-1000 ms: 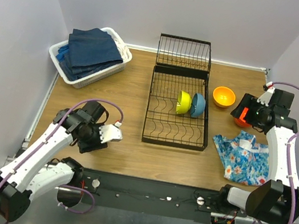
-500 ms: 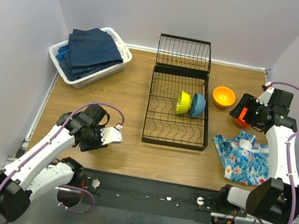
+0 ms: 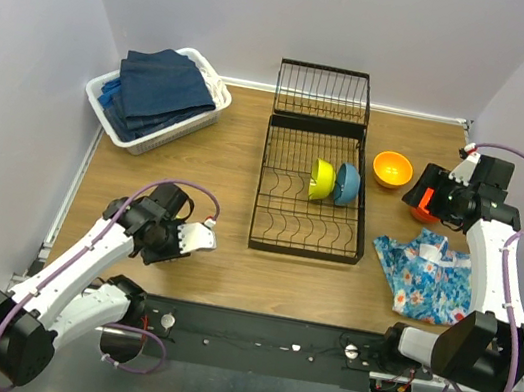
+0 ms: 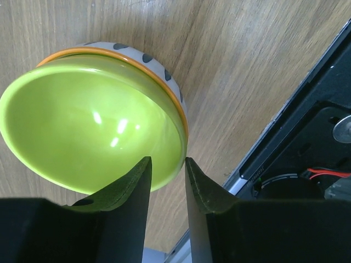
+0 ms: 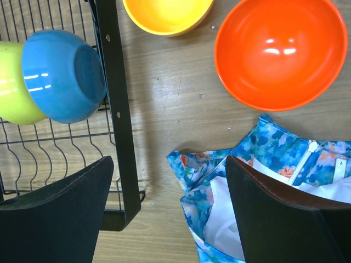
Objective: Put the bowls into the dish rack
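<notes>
The left gripper (image 4: 167, 164) was closing on the rim of the shiny lime-green round bowl (image 4: 93, 118), at the top view's lower left. Next, it likely had to carry the bowl to the black wire dish rack (image 3: 282, 225) in the middle. The right gripper (image 5: 169, 164) had its fingers far apart.

At the far left corner of the light wooden surface (image 3: 227, 165) we see a white plastic basket (image 3: 188, 129), set at an angle and filled with a stack of folded navy towels (image 3: 159, 87). Toward the right near side lies a crumpled blue floral cloth (image 3: 428, 271); the right wrist view shows us its white lining and a zip pull. Plain pale walls (image 3: 324, 14) stand around the surface.
</notes>
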Controlling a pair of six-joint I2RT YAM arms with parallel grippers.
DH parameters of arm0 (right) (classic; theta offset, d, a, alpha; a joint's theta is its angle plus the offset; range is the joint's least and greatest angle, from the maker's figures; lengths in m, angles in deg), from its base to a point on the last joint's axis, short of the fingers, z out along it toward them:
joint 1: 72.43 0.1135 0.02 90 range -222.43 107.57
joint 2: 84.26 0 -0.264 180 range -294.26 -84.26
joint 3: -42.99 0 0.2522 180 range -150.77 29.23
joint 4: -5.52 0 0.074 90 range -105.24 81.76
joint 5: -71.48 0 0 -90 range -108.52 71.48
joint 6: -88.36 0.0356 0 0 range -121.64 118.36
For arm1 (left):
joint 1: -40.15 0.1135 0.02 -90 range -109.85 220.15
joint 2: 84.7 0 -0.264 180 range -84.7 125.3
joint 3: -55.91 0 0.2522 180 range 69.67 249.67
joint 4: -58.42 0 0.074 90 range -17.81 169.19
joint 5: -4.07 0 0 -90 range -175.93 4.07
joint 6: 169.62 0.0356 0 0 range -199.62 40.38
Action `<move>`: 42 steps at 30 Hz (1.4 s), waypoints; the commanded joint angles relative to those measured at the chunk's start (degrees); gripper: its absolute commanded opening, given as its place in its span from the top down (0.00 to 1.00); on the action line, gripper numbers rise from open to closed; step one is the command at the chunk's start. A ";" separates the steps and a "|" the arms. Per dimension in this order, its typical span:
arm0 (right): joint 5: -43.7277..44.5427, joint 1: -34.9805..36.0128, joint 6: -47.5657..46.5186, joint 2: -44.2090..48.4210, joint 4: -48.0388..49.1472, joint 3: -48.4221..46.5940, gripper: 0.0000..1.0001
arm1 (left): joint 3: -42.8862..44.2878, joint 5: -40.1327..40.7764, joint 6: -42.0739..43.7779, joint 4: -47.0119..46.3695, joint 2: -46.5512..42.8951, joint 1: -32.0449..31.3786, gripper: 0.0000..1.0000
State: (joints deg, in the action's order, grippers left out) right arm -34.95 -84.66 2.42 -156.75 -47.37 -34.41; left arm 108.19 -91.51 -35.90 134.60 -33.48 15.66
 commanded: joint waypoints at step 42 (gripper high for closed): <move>-0.01 -0.43 1.31 -1.08 0.29 -0.69 0.09 | 29.85 -30.69 -20.68 -20.64 12.31 0.14 1.00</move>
State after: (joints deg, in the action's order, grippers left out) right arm -34.93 -84.66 3.36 -156.93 -47.31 -32.95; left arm 134.47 -107.44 -44.60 130.77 -27.82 15.72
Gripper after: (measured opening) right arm 0.908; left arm 0.097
